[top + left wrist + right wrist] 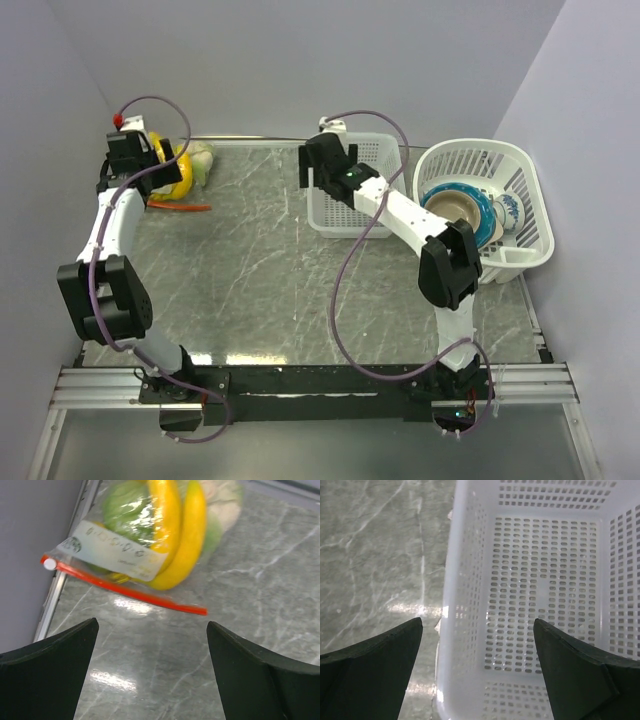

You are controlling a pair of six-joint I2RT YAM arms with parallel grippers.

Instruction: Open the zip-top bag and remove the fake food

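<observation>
The clear zip-top bag (120, 555) lies at the table's far left corner, its orange-red zip strip (125, 590) facing me; in the top view the strip (180, 207) shows beside the bag (192, 165). Inside are a yellow banana bunch (182, 535), a green leafy ball (127, 510) and a white cauliflower (225, 505). My left gripper (152, 645) is open and empty, hovering just short of the strip; in the top view it (135, 160) is over the bag. My right gripper (477, 650) is open and empty above the near left wall of the white rectangular slotted basket (455, 580).
The rectangular basket (378, 150) stands at the back middle and has nothing in it. A round white basket (520, 170) at the right holds blue and tan bowls (455, 205). The grey wall (30, 555) runs close along the bag's left side.
</observation>
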